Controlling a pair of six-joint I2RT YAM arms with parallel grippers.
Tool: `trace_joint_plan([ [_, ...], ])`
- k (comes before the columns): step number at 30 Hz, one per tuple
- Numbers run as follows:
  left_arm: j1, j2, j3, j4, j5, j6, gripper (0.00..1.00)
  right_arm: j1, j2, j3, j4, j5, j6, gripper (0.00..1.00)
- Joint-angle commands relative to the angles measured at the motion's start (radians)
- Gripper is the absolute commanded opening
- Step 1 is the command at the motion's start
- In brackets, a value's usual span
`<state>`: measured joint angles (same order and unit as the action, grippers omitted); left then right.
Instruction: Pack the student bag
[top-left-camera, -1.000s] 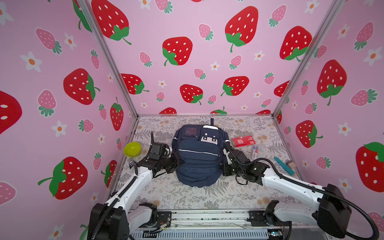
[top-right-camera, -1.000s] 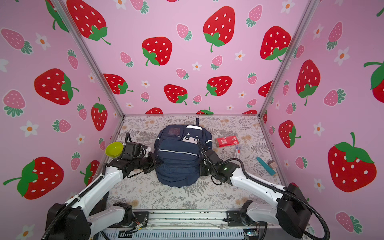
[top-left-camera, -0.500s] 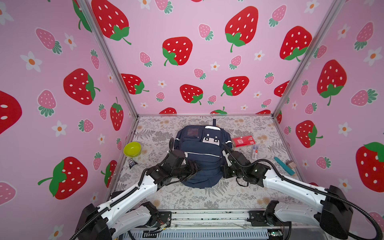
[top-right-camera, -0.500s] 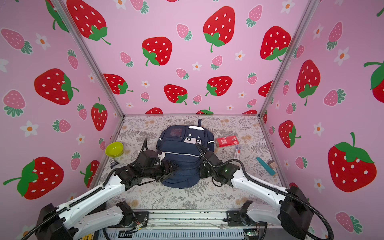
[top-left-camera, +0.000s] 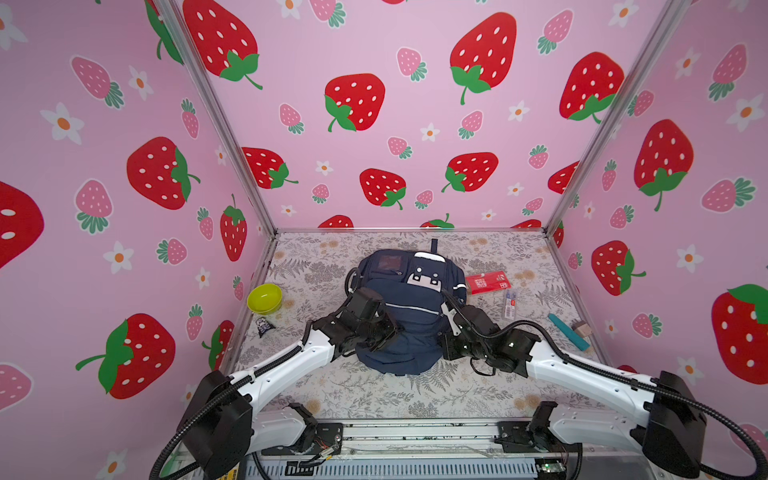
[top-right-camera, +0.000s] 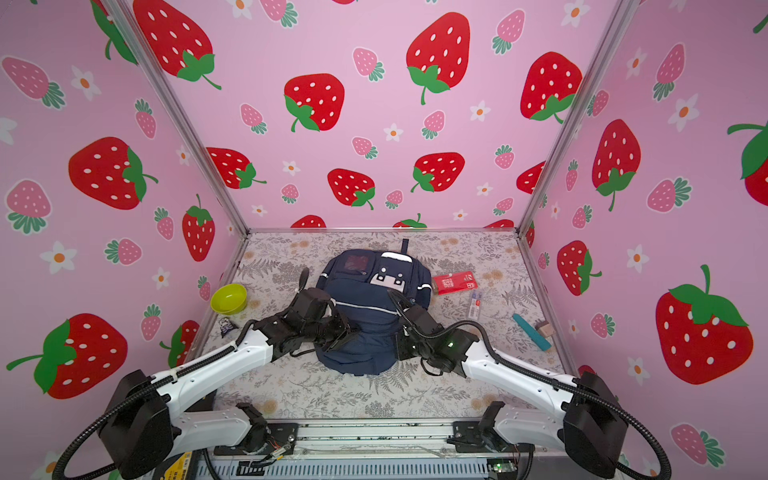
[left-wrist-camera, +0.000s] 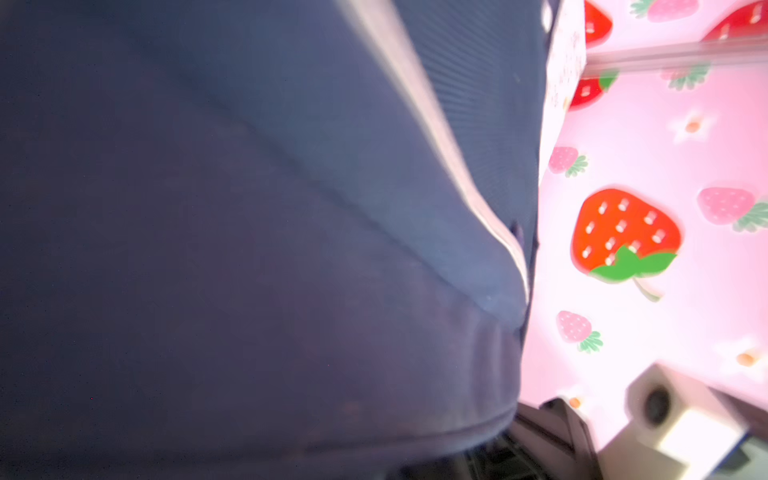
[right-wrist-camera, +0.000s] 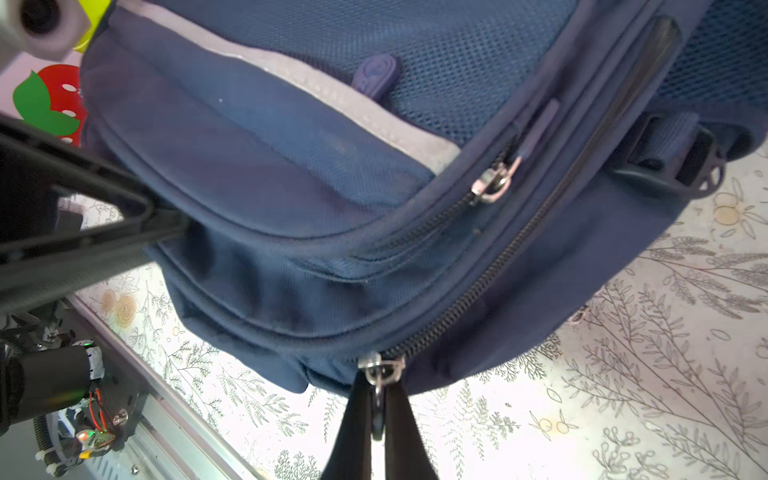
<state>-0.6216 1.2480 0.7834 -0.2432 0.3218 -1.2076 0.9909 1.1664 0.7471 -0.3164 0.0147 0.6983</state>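
The student bag (top-left-camera: 409, 307) (top-right-camera: 370, 307), a navy backpack with a white face patch, lies in the middle of the floral mat in both top views. My left gripper (top-left-camera: 392, 332) (top-right-camera: 347, 332) is pressed into its lower left side. Navy fabric (left-wrist-camera: 249, 249) fills the left wrist view and hides the jaws. From the right wrist view one black left finger (right-wrist-camera: 124, 226) pokes into the front pocket's fold. My right gripper (right-wrist-camera: 377, 386) (top-left-camera: 446, 347) is shut on the metal zipper pull (right-wrist-camera: 380, 370) of the main zip at the bag's lower right corner.
A yellow-green bowl (top-left-camera: 264, 298) and a small dark packet (top-left-camera: 264, 326) lie by the left wall. Right of the bag are a red packet (top-left-camera: 486, 282), a clear pen pack (top-left-camera: 510, 303), a teal bar (top-left-camera: 567, 331) and a small block (top-left-camera: 582, 328).
My left arm has swung from beside the bowl across to the bag's lower left front and pushed into it. The right gripper has kept hold of the zipper pull.
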Motion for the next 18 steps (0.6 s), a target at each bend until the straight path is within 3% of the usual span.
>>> trace_joint_plan([
  [1,0.047,-0.031,0.008,0.032,-0.031,0.063,0.05,-0.029,-0.038,0.033,-0.084,0.018,-0.034,0.00],
  [2,0.056,-0.043,0.000,0.018,-0.029,0.075,0.00,-0.046,-0.039,0.035,-0.093,0.019,-0.047,0.00],
  [8,0.089,-0.136,-0.050,-0.068,-0.023,0.143,0.00,-0.219,-0.010,0.049,-0.135,0.010,-0.149,0.00],
  [18,0.097,-0.213,-0.107,-0.098,0.002,0.151,0.00,-0.485,0.195,0.129,-0.068,0.038,-0.250,0.00],
])
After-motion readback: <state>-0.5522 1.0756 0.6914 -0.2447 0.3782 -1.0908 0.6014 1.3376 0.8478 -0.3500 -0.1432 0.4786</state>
